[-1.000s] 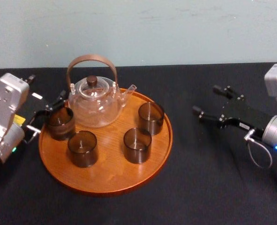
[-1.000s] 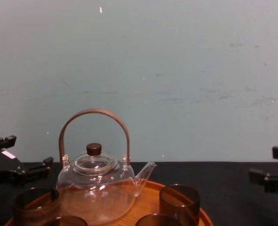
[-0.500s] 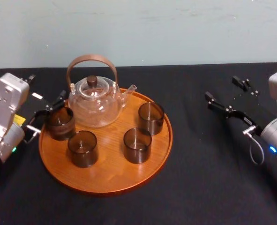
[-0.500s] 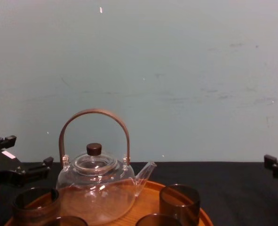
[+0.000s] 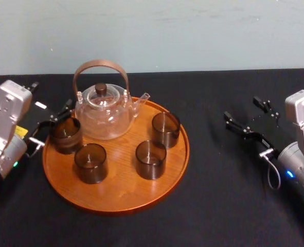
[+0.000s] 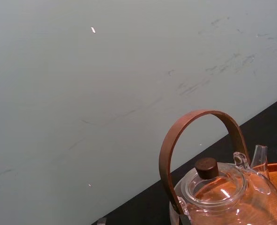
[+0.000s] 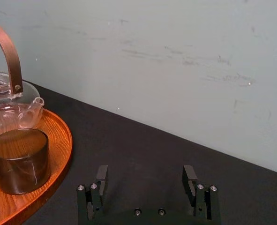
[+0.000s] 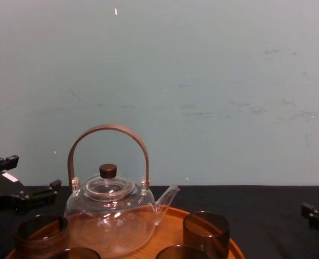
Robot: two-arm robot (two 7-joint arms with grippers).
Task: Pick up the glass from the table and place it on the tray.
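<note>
Bench (image 5: 218, 195): wide and flat, covered in plain black cloth, with a pale wall (image 5: 193, 31) behind it.
Left gripper (image 5: 52, 123): low at the left rim of the tray (image 5: 118, 188), reaching in from the robot's left. Its fingers (image 5: 64, 109) are spread wide. One is on the far side of the glass (image 5: 66, 136), next to the teapot (image 5: 103, 116), and the other is well off to its far-left side, over the bare cloth. Whether the first touches the glass cannot be told.
Glass: a short, straight-walled tumbler of smoky dark-brown glass, see-through and upright. It stands on the tray just inside the left rim, just beside the teapot's base.
Tray: large and round, orange-brown wood with a low raised rim, lying flat on the bench left of centre.
Teapot: clear glass with a dark round knob on the lid and an arched brown handle, its spout toward the robot's right. It stands at the back of the tray.
Other glasses (image 5: 90, 163): three of the same look, upright on the tray. One is in front of the first glass and two are on the right half; none of them touch.
Right gripper (image 5: 244, 109): over the bare cloth at the robot's right, well apart from the tray, with its fingers (image 7: 190, 174) parted wide.
</note>
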